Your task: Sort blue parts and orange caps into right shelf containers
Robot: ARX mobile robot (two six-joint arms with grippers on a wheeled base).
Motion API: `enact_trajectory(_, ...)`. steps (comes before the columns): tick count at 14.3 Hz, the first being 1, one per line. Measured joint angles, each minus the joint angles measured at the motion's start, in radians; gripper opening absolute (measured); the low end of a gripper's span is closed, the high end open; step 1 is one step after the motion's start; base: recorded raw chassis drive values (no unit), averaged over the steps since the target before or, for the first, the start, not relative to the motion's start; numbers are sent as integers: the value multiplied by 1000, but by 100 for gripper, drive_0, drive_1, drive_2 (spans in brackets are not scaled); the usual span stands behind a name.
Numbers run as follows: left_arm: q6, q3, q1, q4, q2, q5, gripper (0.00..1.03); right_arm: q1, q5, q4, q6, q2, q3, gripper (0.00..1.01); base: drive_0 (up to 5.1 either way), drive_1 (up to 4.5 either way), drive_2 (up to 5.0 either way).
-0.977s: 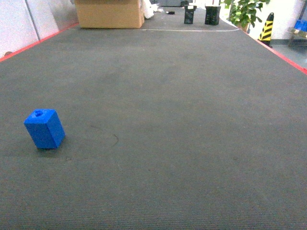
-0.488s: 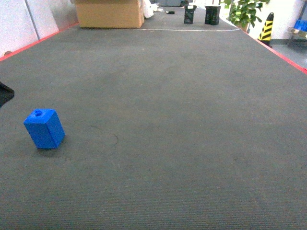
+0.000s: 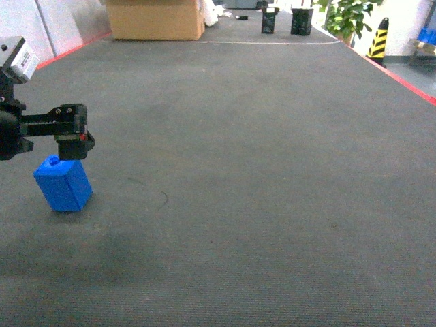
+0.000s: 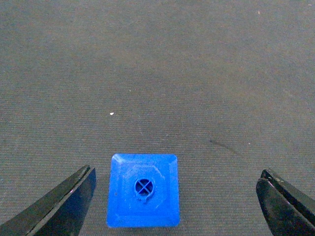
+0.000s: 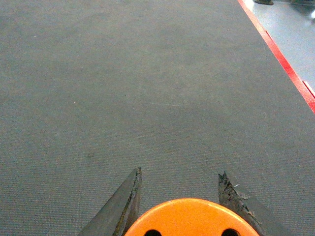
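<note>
Blue part [image 4: 143,190]: one (knob up); orange cap [image 5: 189,218]: one.

One blue block [image 3: 63,184] sits on the floor. One orange cap [image 5: 189,218] shows in the right wrist view. Far back: one cardboard box [image 3: 155,19], two black bins [image 3: 270,20], one striped cone [image 3: 378,37], one plant [image 3: 349,17].

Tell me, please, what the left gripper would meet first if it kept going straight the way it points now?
Most likely the blue block. The left gripper is open and points down at it, though the block sits left of centre between the fingers, so the left finger might touch it first.
</note>
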Motion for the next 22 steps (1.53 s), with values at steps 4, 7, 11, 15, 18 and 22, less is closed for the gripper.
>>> enact_trajectory(4, -43, 35, 12, 33, 106, 23, 98, 0, 0, 0, 0, 0, 0, 42, 0, 0, 0)
enact_trajectory(7, -45, 43, 13, 36, 165, 2, 98, 0, 0, 0, 0, 0, 0, 42, 0, 0, 0)
enact_trajectory(11, -23, 13, 13, 109, 195, -31, 46, 0, 0, 0, 0, 0, 0, 41, 0, 0, 0)
enact_trajectory(15, 45, -171, 6, 179, -81, -26, 46, 0, 0, 0, 0, 0, 0, 41, 0, 0, 0)
enact_trajectory(18, 108, -370, 46, 203, -399, 16, 46, 0, 0, 0, 0, 0, 0, 41, 0, 0, 0)
enact_trajectory(22, 196, -632, 227, -15, -1120, 111, 45, 0, 0, 0, 0, 0, 0, 41, 0, 0, 0)
